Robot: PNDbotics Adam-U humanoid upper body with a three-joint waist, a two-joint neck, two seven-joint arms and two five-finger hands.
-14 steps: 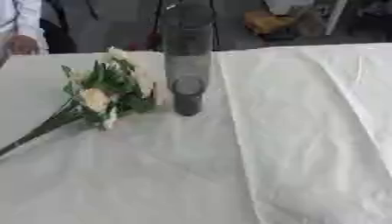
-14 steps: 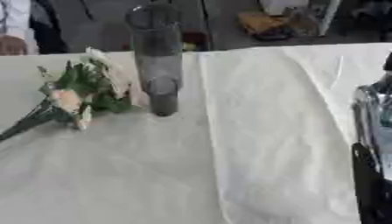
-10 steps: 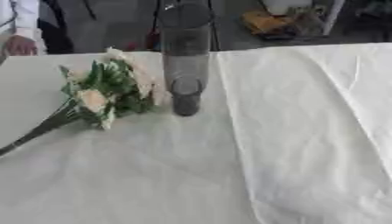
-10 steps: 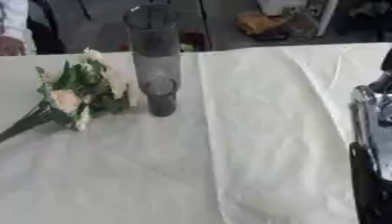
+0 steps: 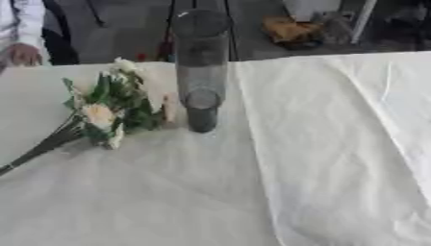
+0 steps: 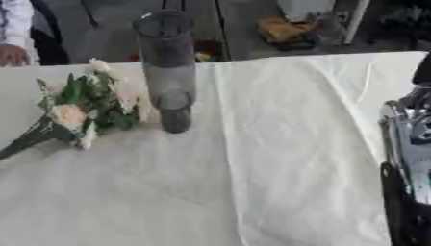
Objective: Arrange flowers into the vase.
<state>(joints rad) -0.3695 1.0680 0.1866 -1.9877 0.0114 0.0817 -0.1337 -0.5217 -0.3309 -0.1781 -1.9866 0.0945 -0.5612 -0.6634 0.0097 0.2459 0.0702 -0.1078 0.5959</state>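
The vase [image 5: 200,72] looked like smoky, see-through glass or plastic, smooth and faintly glossy, while the flowers [image 5: 109,108] beside it on the left had matt cream petals and dull green leaves. The table [image 5: 336,153] was covered in matt off-white cloth, softly creased. At the right edge the robot's arm [image 6: 407,168] showed polished silver metal above glossy black.
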